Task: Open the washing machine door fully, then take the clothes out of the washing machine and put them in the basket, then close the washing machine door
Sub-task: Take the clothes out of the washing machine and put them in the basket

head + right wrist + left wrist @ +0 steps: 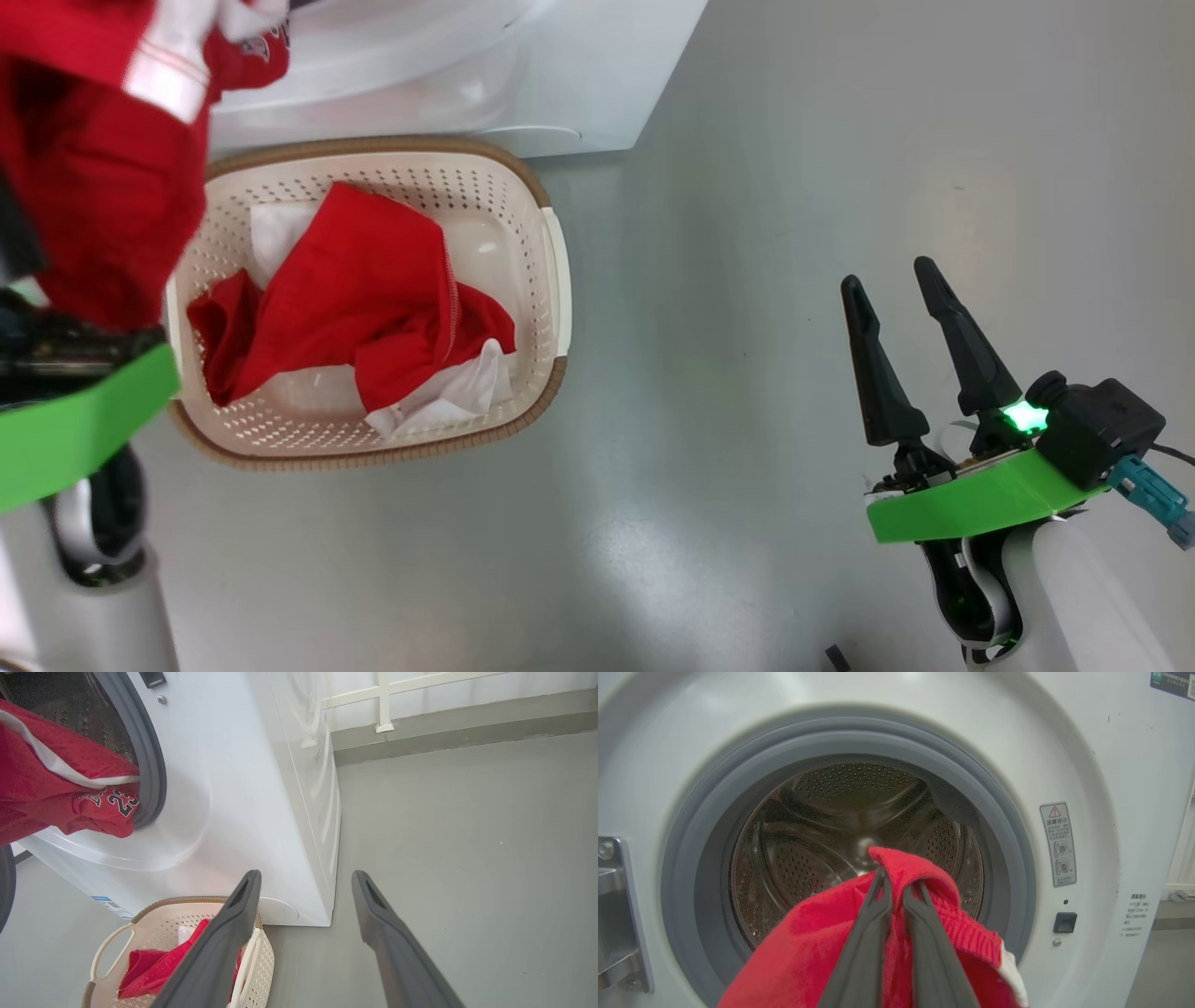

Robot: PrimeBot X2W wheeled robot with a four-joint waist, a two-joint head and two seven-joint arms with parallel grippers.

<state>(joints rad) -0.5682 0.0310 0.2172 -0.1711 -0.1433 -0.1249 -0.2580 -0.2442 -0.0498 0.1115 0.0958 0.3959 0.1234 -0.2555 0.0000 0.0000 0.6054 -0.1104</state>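
In the left wrist view my left gripper [899, 882] is shut on a red garment [817, 947] with white trim, held in front of the washing machine [1087, 742] and its open steel drum [822, 826]. In the head view the same garment [93, 177] hangs at the upper left, hiding the left fingers, just left of the basket [523, 196]. Inside the basket lie more red and white clothes [364, 289]. My right gripper [889, 277] stands open and empty over the bare floor to the basket's right. A dark sliver of the washing machine door [4, 882] shows at the left edge.
The grey floor [747, 280] is open between the basket and my right arm. The basket [112, 942] stands right against the machine's front foot. A metal door hinge [614, 905] sits left of the drum. A wall base and white rails [420, 700] run behind the machine.
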